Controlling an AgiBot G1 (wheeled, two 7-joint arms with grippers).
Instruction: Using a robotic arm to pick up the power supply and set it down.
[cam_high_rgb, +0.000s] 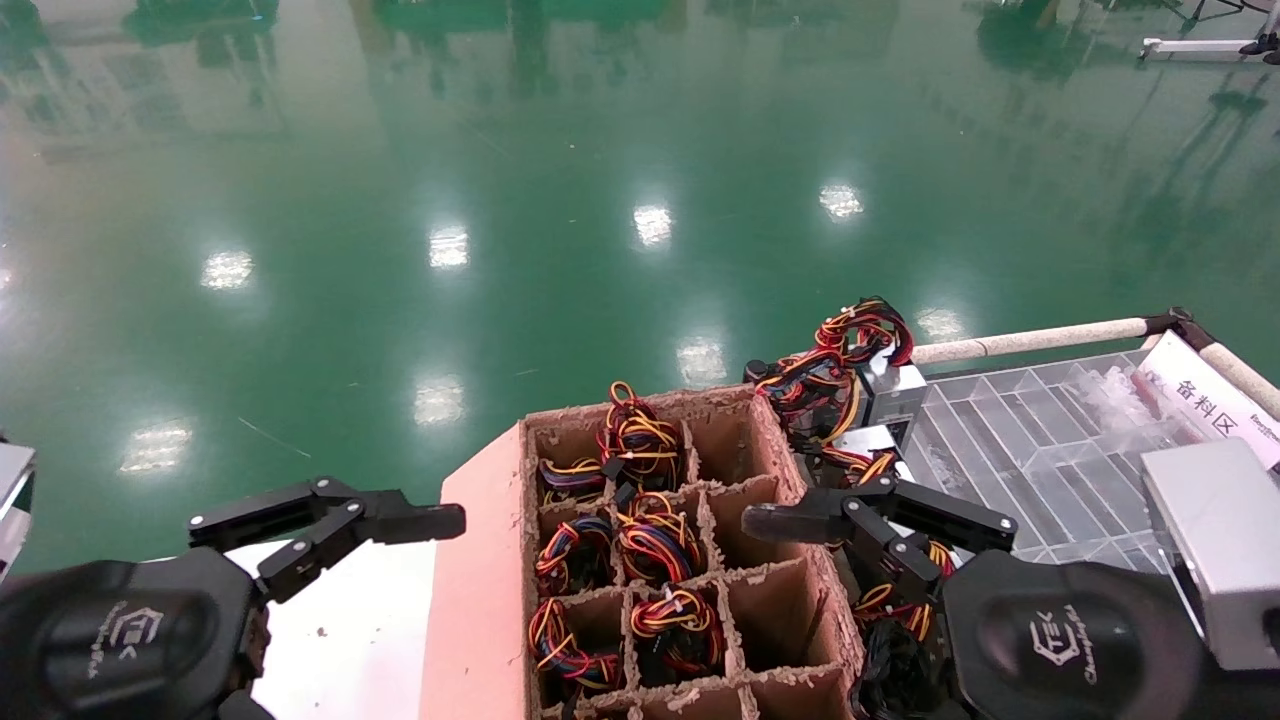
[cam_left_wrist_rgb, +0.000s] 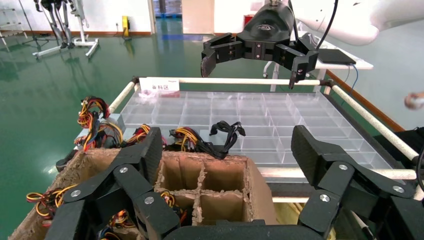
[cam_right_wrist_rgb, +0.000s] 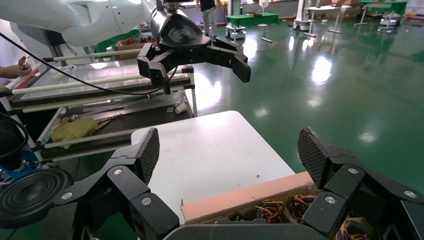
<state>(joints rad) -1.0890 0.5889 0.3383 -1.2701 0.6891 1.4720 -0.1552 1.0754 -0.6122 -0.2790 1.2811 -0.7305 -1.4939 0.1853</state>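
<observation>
Head view: the right gripper (cam_high_rgb: 800, 520), on the arm carrying a light-grey box (cam_high_rgb: 1215, 545), hangs with fingers spread and empty over the right edge of the divided cardboard box (cam_high_rgb: 770, 600). The power supply (cam_high_rgb: 885, 390), with its looped wire bundle (cam_high_rgb: 850, 350), sits just beyond the cardboard box's far right corner, beside the clear plastic tray (cam_high_rgb: 1040, 450). The left gripper (cam_high_rgb: 400, 520) hovers spread and empty over the white table (cam_high_rgb: 350, 640), left of the box.

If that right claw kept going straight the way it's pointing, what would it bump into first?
Probably the left end effector, which faces it, open, across the divided cardboard box. The right end effector is open; depth is unclear, so the gap may be wide.
</observation>
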